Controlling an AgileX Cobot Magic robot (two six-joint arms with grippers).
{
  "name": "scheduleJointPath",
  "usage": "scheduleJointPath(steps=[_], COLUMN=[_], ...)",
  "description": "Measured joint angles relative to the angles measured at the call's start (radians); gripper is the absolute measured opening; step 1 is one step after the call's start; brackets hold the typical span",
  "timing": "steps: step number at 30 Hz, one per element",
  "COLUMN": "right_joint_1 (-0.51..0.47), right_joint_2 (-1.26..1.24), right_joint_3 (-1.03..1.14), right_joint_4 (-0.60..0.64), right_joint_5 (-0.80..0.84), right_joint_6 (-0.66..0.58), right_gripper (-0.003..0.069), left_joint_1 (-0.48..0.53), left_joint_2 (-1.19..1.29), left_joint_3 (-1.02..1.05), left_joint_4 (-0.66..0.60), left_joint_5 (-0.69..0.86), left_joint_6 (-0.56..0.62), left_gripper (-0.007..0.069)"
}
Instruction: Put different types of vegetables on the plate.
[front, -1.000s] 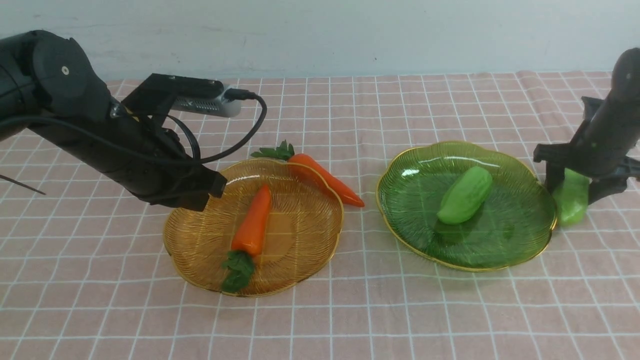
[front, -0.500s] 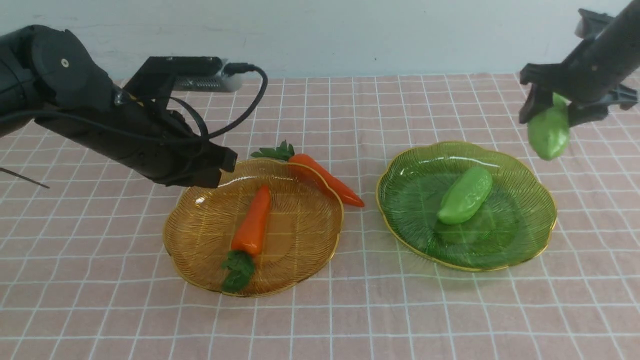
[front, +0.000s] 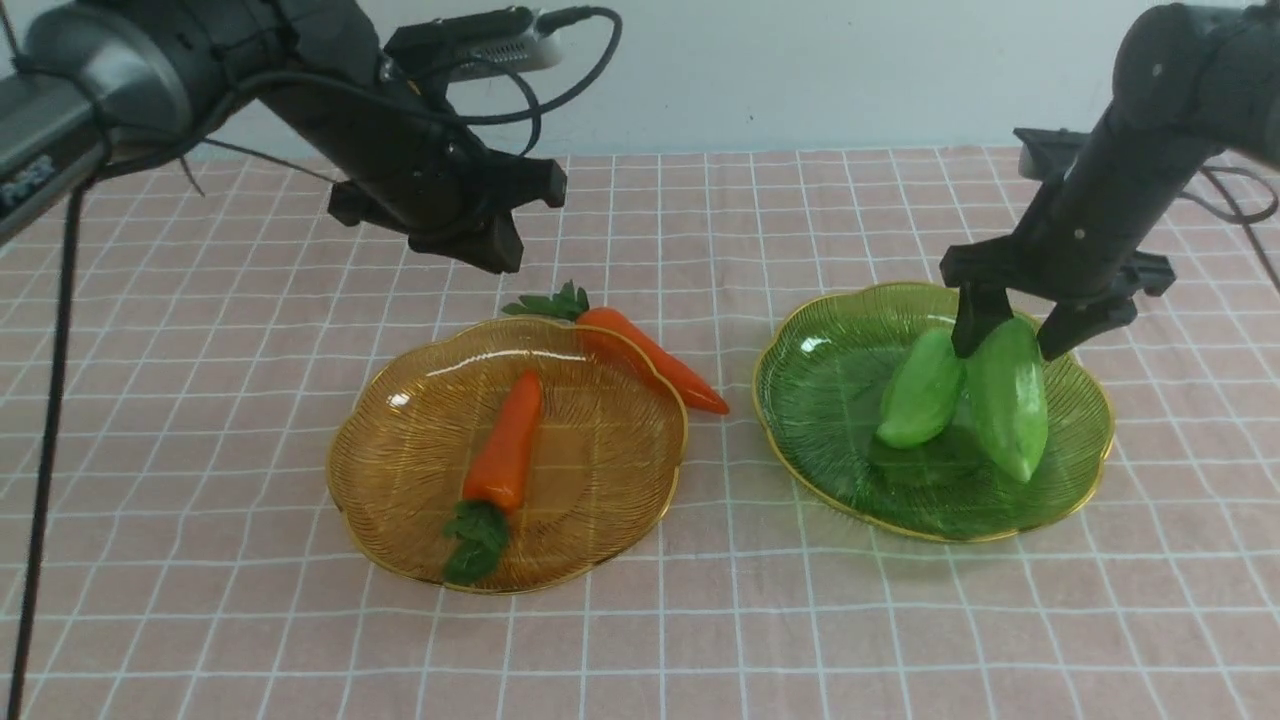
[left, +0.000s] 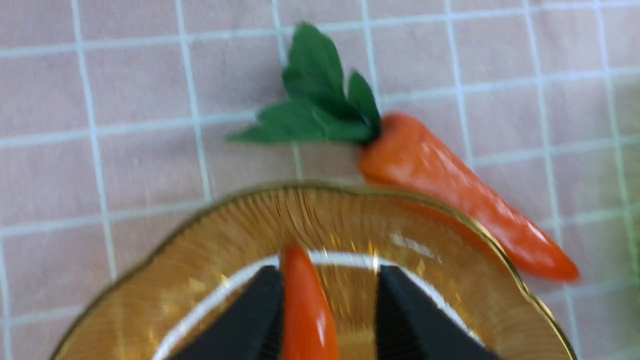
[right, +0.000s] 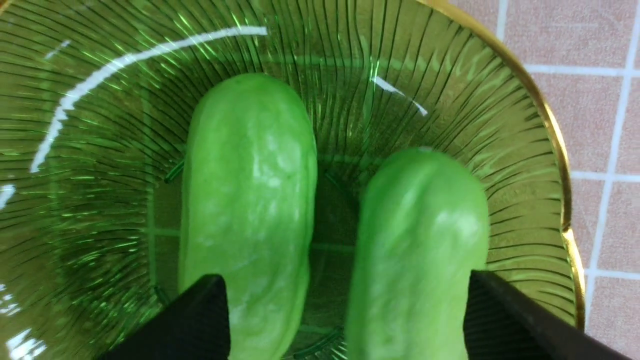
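Green gourd no. 2 (front: 1008, 400), beside the green plate (front: 800, 330) on the desk (front: 700, 620) a sec ago, now lies in it by gourd no. 1 (front: 920, 395), right pincer (front: 1010, 335) spread round its top; left pincer (front: 480, 245), spread & empty, has moved above the stray carrot (front: 655, 360), prob. next.

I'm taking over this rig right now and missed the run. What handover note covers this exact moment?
Left gripper: open, empty, raised above the cloth behind the amber plate.
Right gripper: open over the green plate, jaws wider than the second gourd between them. That gourd lies beside the first gourd.
Carrots: one lies in the amber plate; the other lies on the cloth against that plate's far rim.
Done: one carrot and both gourds plated.
Left: put the outside carrot in the amber plate.
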Motion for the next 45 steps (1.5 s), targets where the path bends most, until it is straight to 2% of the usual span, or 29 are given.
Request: scheduleJointPath(steps=[4,7,8,12,17,22,37,40,45], right_joint_1=[0.000,0.002,0.003,0.012,0.029,0.045,0.067,0.067,0.067], right_joint_2=[-0.029,-0.046,-0.051,-0.069,-0.082,-0.084,-0.084,-0.084,-0.084], right_joint_3=[0.000,0.000,0.000,0.000,0.000,0.000,0.000,0.000,0.000], right_joint_4=[0.032,0.056,0.059,0.067,0.069,0.070,0.069,0.069,0.069], right_joint_5=[0.000,0.000,0.000,0.000,0.001,0.002,0.003,0.003,0.003], right_joint_6=[0.000,-0.004,-0.007,-0.013,-0.014,-0.015,-0.015,-0.015,-0.015], right_gripper=[0.0576,0.0576,0.0576,0.0576,0.0576,0.0576,0.0576,0.0576,0.0576], left_joint_1=[0.000,0.000,0.000,0.000,-0.003,-0.013,-0.031,-0.036,-0.038], left_joint_2=[0.067,0.148,0.165,0.213,0.255,0.277,0.339,0.348,0.351], left_joint_3=[-0.068,-0.155,-0.176,-0.213,-0.227,-0.227,-0.229,-0.229,-0.229], left_joint_4=[0.015,0.022,0.021,0.024,0.016,0.008,-0.095,-0.099,-0.102], left_joint_5=[-0.004,-0.034,-0.042,-0.078,-0.102,-0.105,-0.180,-0.186,-0.188], left_joint_6=[-0.012,-0.021,-0.021,-0.022,-0.023,-0.021,0.029,0.032,0.038], left_gripper=[0.0340,0.0496,0.0524,0.0591,0.0608,0.0603,0.0495,0.0444,0.0264])
